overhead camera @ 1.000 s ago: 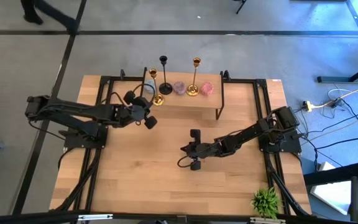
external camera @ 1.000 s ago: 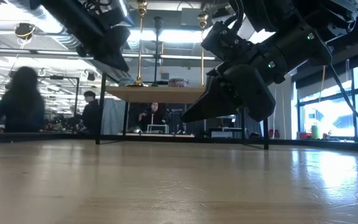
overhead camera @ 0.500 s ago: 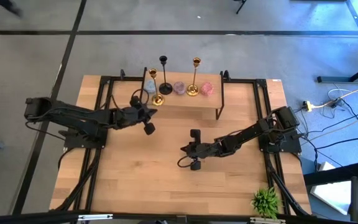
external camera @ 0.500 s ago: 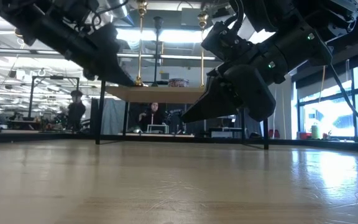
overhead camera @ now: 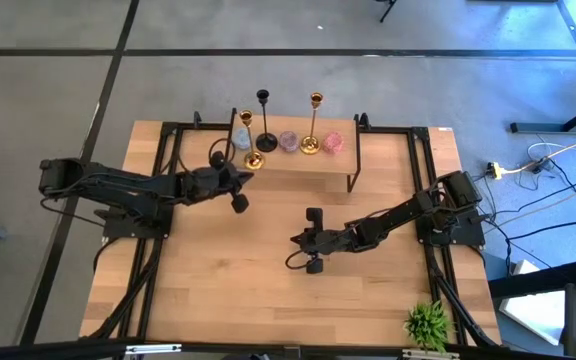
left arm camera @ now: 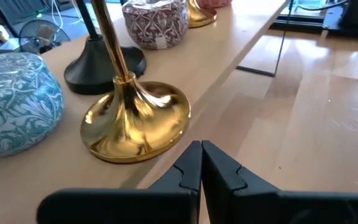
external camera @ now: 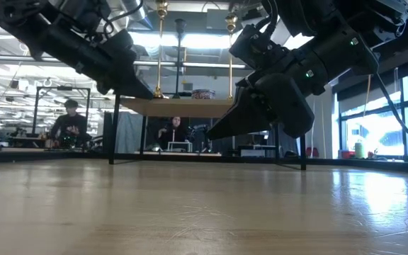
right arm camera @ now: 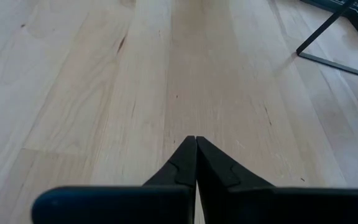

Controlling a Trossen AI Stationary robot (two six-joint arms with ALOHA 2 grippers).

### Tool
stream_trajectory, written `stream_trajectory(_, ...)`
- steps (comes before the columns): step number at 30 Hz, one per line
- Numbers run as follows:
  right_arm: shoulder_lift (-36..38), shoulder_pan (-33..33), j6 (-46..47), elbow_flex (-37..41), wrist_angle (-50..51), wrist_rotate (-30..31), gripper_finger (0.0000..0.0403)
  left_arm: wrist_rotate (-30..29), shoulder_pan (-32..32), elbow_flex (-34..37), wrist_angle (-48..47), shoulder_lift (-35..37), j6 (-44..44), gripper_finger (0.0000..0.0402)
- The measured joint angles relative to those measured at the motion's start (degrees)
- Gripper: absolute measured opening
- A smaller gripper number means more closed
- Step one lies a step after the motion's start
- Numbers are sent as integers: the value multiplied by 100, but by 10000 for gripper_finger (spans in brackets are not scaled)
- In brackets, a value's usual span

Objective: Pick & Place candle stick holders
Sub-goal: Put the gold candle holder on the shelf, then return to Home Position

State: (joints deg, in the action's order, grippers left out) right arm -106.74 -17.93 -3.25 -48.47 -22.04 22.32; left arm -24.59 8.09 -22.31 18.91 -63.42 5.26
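Observation:
Three candle stick holders stand by their round bases on a raised wooden shelf (overhead camera: 298, 165) at the table's far middle. They are a gold one on the left (overhead camera: 251, 148), a black one (overhead camera: 265, 125) and a gold one on the right (overhead camera: 312, 130). My left gripper (overhead camera: 238, 170) is shut and empty. Its tips (left arm camera: 201, 149) are at the shelf's front edge, just short of the left gold holder's base (left arm camera: 138, 121). The black base (left arm camera: 101, 62) stands behind it. My right gripper (overhead camera: 294, 240) is shut and empty and hovers over the table's middle (right arm camera: 196, 142).
Three small patterned jars, teal (left arm camera: 14, 99), purple (left arm camera: 154, 22) and pink (overhead camera: 332, 142), stand among the holders on the shelf. The shelf's black legs (overhead camera: 354, 170) stand on the table. A green plant (overhead camera: 428, 322) sits at the near right corner. People show in the room behind (external camera: 69, 120).
My left gripper has come down and reached toward the shelf's front edge, stopping by the left gold holder's base. It has stayed shut. A person in the room behind has walked across.

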Motion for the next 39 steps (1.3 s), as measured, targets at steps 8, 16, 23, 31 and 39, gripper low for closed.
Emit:
stream_trajectory(8, 0, 0, -2, 0, 0, 0, 7, 71, 170, 0, 64, 0, -7, 1)
stream_trajectory(16, 0, 2, -2, 0, 0, 3, 7, 88, 263, 0, 64, 0, -53, 1)
stream_trajectory(23, 0, 2, -2, 0, 0, 14, 7, 99, 267, 0, 64, 0, -53, 1)
stream_trajectory(31, 0, 2, -2, 0, 0, 14, 7, 316, 48, 0, 64, 0, 137, 1)
stream_trajectory(39, 0, 2, 0, 0, 0, 11, 7, 369, -929, 0, 87, 0, 626, 1)
